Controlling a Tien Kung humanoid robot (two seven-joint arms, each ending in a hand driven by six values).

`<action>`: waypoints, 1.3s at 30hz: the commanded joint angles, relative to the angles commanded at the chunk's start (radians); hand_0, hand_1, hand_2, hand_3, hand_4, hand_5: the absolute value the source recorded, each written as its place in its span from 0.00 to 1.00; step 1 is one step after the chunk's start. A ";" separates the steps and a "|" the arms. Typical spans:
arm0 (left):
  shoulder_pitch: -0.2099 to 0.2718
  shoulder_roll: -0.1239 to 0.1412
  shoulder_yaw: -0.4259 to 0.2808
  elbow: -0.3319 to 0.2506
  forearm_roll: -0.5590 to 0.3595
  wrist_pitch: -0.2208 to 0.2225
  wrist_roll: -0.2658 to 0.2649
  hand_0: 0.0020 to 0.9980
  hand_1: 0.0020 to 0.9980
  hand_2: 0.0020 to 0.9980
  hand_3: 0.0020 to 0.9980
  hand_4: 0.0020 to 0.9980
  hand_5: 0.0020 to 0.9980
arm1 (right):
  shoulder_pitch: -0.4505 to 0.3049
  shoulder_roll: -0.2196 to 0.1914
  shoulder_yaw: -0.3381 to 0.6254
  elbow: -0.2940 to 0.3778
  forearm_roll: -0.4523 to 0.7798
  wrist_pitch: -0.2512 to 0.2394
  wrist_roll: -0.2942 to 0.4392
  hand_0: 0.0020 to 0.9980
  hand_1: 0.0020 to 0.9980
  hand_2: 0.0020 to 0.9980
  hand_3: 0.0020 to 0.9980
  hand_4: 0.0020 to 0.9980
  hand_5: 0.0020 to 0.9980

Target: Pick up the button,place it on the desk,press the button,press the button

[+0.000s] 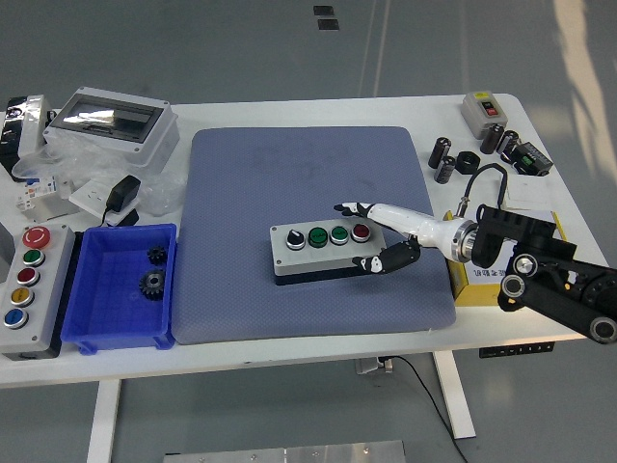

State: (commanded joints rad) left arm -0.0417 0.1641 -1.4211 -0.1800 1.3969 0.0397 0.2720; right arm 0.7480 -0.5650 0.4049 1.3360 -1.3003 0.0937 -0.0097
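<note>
Button box (322, 248) sits flat on the blue pad (308, 193) in the middle of the white desk (386, 111), a little right of the pad's centre, long side running left-right; top face shows a black knob at the left, two green buttons, then a red button (361, 231) at the right end. Right hand (381, 236) comes in from the right and sits at the box's right end: white forefinger stretched out flat, reaching past the far side of the red button, tip just beyond it, can't tell if it touches; the black fingers (386, 258) are curled under by the box's near right corner, holding nothing. Left arm not in view. Left of the pad: blue bin (96, 328) with two dark gears (152, 282) inside, and a second grey box (27, 289) with coloured buttons at the desk's left edge. Far left has a clear-lidded case (111, 121) and a black plug adapter (121, 196). Right side of the desk has small black cylinders (443, 159) and a grey switch box (482, 108)
</note>
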 joint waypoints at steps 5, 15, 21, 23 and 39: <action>0.001 -0.001 0.001 0.000 -0.002 0.000 0.000 0.62 0.51 0.53 0.58 0.59 0.21 | -0.007 -0.008 0.009 0.006 0.029 0.009 0.004 1.00 0.98 1.00 1.00 0.63 0.05; 0.002 -0.001 0.005 0.000 -0.009 0.001 0.000 0.62 0.51 0.53 0.58 0.59 0.21 | -0.013 -0.024 0.020 0.021 0.063 0.022 0.008 0.70 0.90 0.98 1.00 0.61 0.07; 0.001 -0.001 0.006 0.000 -0.012 0.002 -0.001 0.62 0.51 0.53 0.58 0.59 0.21 | -0.017 -0.028 0.031 0.024 0.102 0.034 0.013 0.65 0.88 0.98 1.00 0.60 0.07; 0.000 -0.001 0.006 0.000 -0.012 0.002 -0.001 0.62 0.51 0.53 0.58 0.59 0.21 | -0.019 -0.029 0.035 0.026 0.095 0.022 0.018 0.65 0.88 0.98 1.00 0.60 0.07; 0.009 0.000 0.009 0.000 -0.015 0.003 -0.001 0.62 0.51 0.53 0.58 0.59 0.21 | -0.143 -0.196 0.297 0.234 -0.147 -0.002 -0.147 0.65 0.86 0.97 1.00 0.56 0.05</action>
State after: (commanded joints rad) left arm -0.0326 0.1645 -1.4126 -0.1800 1.3818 0.0432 0.2708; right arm 0.6053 -0.7614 0.7017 1.5703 -1.4474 0.0922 -0.1562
